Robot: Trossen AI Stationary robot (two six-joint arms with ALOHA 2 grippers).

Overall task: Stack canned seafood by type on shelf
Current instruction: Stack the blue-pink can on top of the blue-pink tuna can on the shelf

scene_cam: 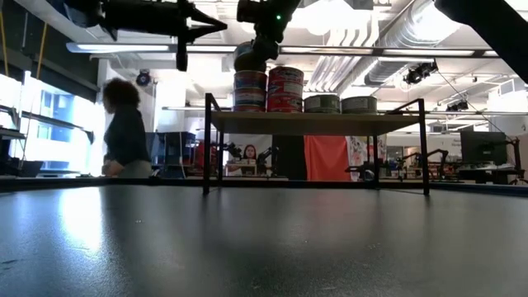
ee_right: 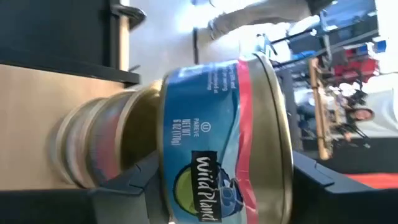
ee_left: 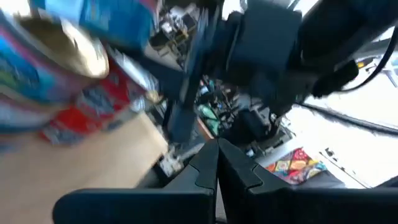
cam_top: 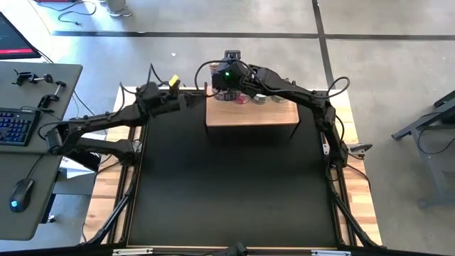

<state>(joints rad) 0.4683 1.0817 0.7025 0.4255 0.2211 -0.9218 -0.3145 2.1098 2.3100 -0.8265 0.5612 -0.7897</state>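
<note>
The shelf point(cam_top: 252, 121) is a light wooden platform at the table's far middle. Along its far edge stand a white-blue stack point(scene_cam: 250, 91), a red stack point(scene_cam: 285, 89) and two single tins point(scene_cam: 322, 104) point(scene_cam: 359, 104). My right gripper point(ee_right: 225, 177) hovers over the shelf's far left corner, shut on a blue-labelled tin point(ee_right: 224, 137) directly above the white-blue stack. My left gripper point(ee_left: 217, 163) is shut on nothing, raised just off the shelf's left end point(cam_top: 190, 97), and it points level at the stacks. My right gripper has the blue-labelled tin between its two fingers, one against the gold lid's rim point(ee_right: 287, 155), the other at the tin's bottom edge point(ee_right: 166, 168). The fingers slant down from the table's right. The tin meets the top of the white-blue stack point(ee_right: 93, 149); whether it rests there, I cannot tell.
The black mat point(cam_top: 234, 192) covers the table in front of the shelf. A desk with a keyboard point(cam_top: 15, 124) and a mouse stands left of the table. Beyond the far edge, a person point(scene_cam: 125, 132) shows in the room.
</note>
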